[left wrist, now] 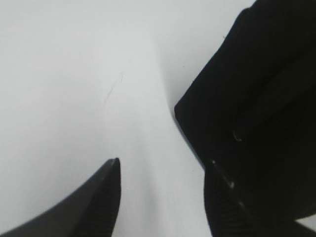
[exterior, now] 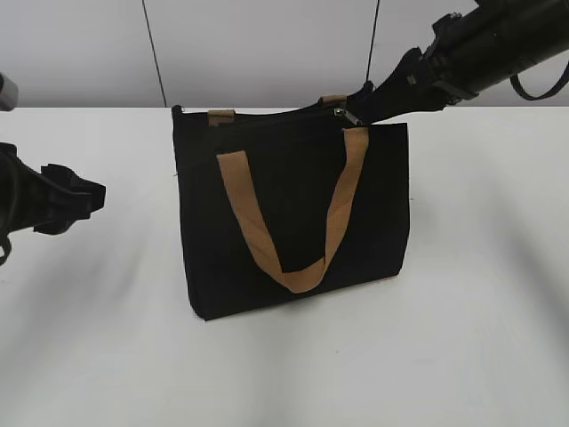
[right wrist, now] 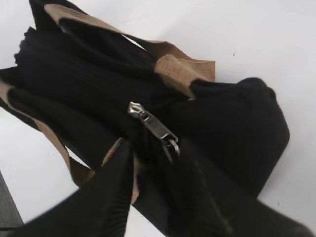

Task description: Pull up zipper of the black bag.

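The black bag [exterior: 293, 213] stands upright on the white table, with a tan strap handle [exterior: 298, 267] hanging down its front. The zipper's silver slider and pull [exterior: 342, 115] sit near the right end of the top edge. In the right wrist view the slider [right wrist: 154, 127] lies just ahead of the fingertips. My right gripper [exterior: 369, 102] is at the bag's top right corner; its jaws [right wrist: 159, 149] are open and straddle the zip line just behind the pull. My left gripper [exterior: 82, 200] is open and empty, left of the bag. Its jaws [left wrist: 163, 165] are in the air, well clear of the bag's left side.
The white table [exterior: 480, 338] spreads on all sides of the bag. A second tan strap shows at the bag's top as tabs [exterior: 221, 116]. Two thin dark cables [exterior: 156, 53] hang against the back wall.
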Controlling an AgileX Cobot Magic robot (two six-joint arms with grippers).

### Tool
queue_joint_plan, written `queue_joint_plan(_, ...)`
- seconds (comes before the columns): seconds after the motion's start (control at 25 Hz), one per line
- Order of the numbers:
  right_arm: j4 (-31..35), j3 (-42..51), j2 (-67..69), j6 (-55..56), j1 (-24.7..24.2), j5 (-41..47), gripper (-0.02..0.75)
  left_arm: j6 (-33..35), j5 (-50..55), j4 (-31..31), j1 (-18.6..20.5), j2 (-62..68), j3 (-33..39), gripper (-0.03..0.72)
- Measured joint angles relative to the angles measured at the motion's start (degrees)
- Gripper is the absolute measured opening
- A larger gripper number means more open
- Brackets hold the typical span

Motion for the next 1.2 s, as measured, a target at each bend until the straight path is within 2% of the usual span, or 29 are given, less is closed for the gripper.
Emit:
queue_joint_plan(0.12,-0.4,0.0,-2.0,0.1,0.0,0.8,0.300,0.0,8.7,-3.5,0.0,-0.1,-3.1,0.425)
queue_joint_plan(0.24,-1.4,0.8,-4.6,1.2,0.1,0.9,0.307,0.0,14.8,-5.5,0.0,-1.2,-5.7,0.434)
queue_joint_plan(0.48,-9.9,5.8,-8.9,6.4,4.5,-1.5,0.308,0.0,22.1,-7.4,0.0,-6.0,-6.3,0.436)
queue_joint_plan(0.6,-13.4,10.5,-11.7,8.9,7.2,-3.7,0.308,0.0,25.7,-7.5,0.0,-8.6,-6.3,0.436)
queue_joint_plan(0.72,-16.2,15.7,-15.8,11.9,7.8,-4.5,0.308,0.0,29.9,-7.5,0.0,-12.0,-6.3,0.436)
queue_joint_plan(1.0,-23.4,25.5,-32.6,20.2,7.9,-4.5,0.308,-0.3,38.9,-6.7,0.0,-21.5,-6.3,0.436)
queue_joint_plan(1.2,-31.4,28.7,-46.3,30.2,7.9,-1.4,0.308,-5.0,46.0,0.0,0.0,-32.0,-6.3,0.436)
